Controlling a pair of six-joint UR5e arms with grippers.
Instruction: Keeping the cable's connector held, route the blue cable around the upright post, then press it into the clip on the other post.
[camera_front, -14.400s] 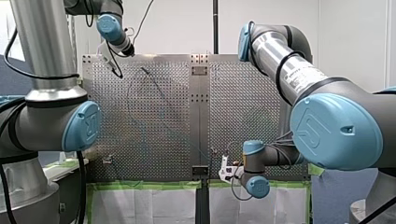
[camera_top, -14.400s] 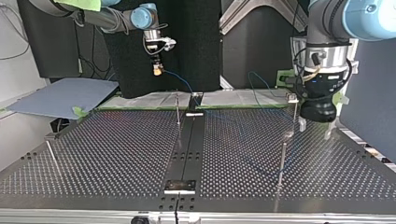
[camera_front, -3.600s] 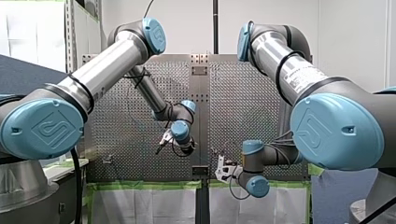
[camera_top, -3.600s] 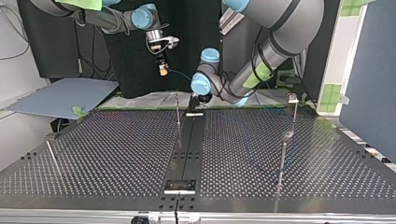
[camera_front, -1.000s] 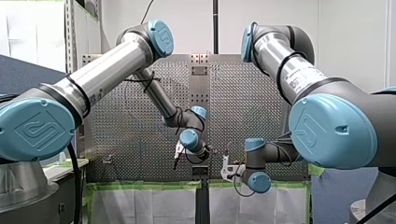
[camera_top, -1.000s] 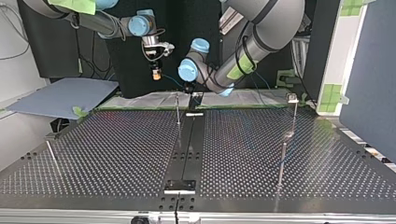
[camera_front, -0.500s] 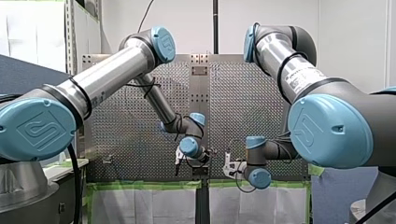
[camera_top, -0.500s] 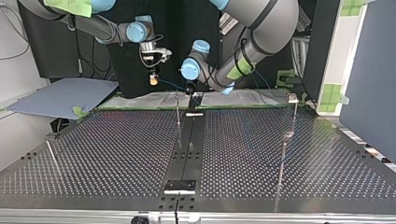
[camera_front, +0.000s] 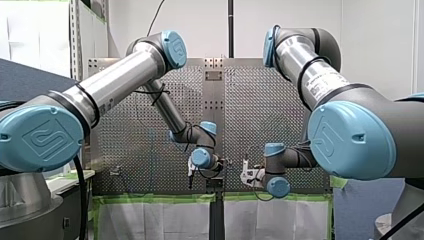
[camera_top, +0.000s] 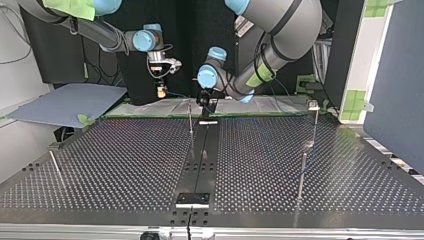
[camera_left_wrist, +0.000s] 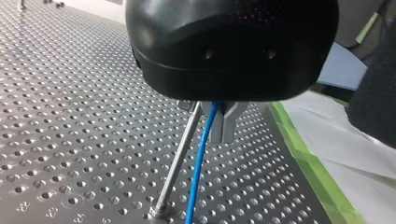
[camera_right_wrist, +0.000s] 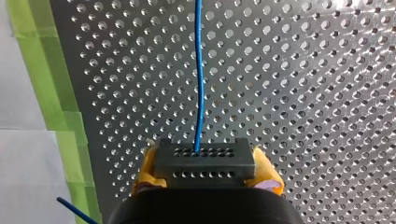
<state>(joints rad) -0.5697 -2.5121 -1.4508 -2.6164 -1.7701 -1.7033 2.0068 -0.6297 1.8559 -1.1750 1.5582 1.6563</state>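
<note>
My left gripper (camera_left_wrist: 215, 116) has its metal fingers pinched shut on the blue cable (camera_left_wrist: 200, 163), level with the top of the post (camera_left_wrist: 175, 163) and just beside it. From there the cable drops alongside the post toward the table (camera_left_wrist: 70, 116). My right gripper (camera_right_wrist: 205, 167), well off to the side of the post, clamps the black connector (camera_right_wrist: 204, 156) between its yellow pads (camera_right_wrist: 145, 165).

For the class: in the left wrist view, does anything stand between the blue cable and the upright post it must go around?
Nothing visible does. The blue cable runs down from the left gripper right beside the upright post, with only bare perforated table between them.
</note>
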